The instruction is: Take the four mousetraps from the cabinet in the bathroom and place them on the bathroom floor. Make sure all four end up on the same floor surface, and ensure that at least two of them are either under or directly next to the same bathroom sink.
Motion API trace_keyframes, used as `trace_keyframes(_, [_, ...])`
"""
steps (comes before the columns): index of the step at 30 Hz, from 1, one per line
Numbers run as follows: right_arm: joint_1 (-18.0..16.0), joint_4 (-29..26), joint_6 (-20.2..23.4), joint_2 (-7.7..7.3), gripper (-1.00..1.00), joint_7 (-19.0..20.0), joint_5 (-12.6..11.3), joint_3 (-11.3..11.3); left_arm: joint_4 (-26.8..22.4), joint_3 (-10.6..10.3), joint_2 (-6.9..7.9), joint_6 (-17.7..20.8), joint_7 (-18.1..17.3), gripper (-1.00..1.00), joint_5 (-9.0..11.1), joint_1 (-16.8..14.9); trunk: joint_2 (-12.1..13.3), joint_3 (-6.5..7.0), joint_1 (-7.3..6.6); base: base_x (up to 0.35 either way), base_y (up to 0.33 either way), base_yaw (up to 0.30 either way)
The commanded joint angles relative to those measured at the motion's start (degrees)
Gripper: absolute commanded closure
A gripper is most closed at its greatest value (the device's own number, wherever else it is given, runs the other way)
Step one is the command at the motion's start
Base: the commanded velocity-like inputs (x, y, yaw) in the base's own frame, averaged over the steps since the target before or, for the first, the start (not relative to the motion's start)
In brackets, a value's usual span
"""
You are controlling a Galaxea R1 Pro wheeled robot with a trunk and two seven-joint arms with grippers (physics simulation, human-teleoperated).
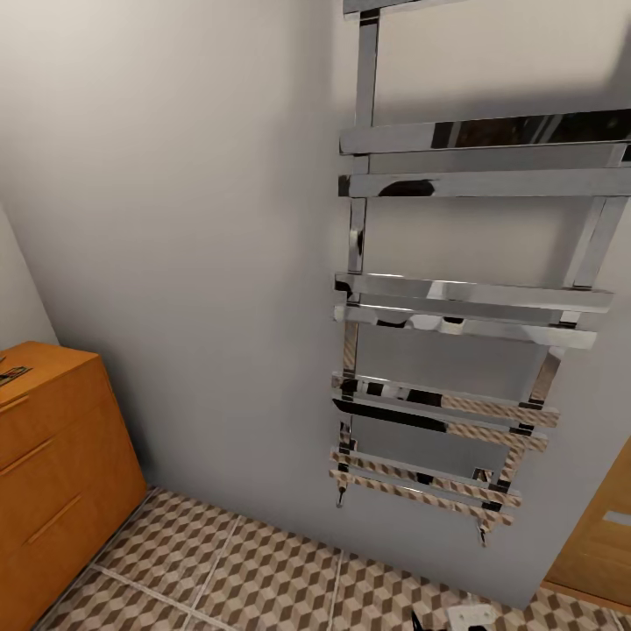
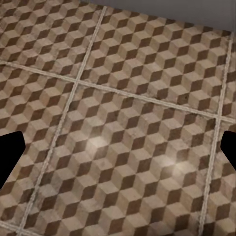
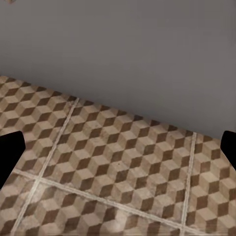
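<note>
The orange-brown cabinet (image 1: pixel 53 464) stands at the left of the head view, its bar-handled drawer fronts shut. On its top, at the picture's edge, lies a small flat dark piece with metal wire (image 1: pixel 10 375), which may be a mousetrap. The cube-patterned bathroom floor (image 1: pixel 263 570) runs along the wall's foot. My left gripper (image 2: pixel 118 152) hangs open over bare tiles (image 2: pixel 123 98), its black fingertips (image 2: pixel 10 152) far apart with nothing between them. My right gripper (image 3: pixel 118 152) is open too, above tiles (image 3: pixel 113 167) near a grey wall (image 3: pixel 128 54). The sink is out of view.
A chrome ladder towel rail (image 1: pixel 447 298) is fixed to the grey wall ahead. A wooden door (image 1: pixel 600 535) stands at the lower right. A white and black part of my own body (image 1: pixel 469 616) shows at the bottom edge.
</note>
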Motion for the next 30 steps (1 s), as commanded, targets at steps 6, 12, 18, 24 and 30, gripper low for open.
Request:
trace_keyframes(6, [0.0,1.0,-0.8,-0.05,-1.00,-0.2,0.3,0.1,4.2,0.1,0.01,-5.4,0.1,-1.00,0.0,0.0,0.0,-0.05,0.00,0.000,0.000,0.000])
trace_keyframes(12, [0.0,1.3,-1.4,-0.05,-1.00,-0.2,0.3,0.0,5.0,0.2,0.27,-6.7,0.1,-1.00,0.0,0.0,0.0,-0.05,0.00,0.000,0.000,0.000])
trace_keyframes(18, [0.0,2.4,-2.0,0.00,-1.00,-0.2,0.4,0.1,5.0,0.1,0.23,-7.0,0.2,-1.00,-0.1,0.0,0.0,-0.05,0.00,0.000,0.000,0.000])
trace_keyframes(24, [0.0,4.2,-3.0,0.04,-1.00,-0.2,0.4,0.3,6.3,0.1,0.11,-7.0,0.2,-1.00,-0.1,0.0,0.0,-0.05,0.00,0.000,0.000,0.000])
trace_keyframes(30, [0.0,5.1,-4.5,0.04,-1.00,-0.3,0.4,2.2,7.1,0.1,0.07,-7.1,0.2,-1.00,-0.1,0.0,0.0,-0.05,0.00,0.000,0.000,0.000])
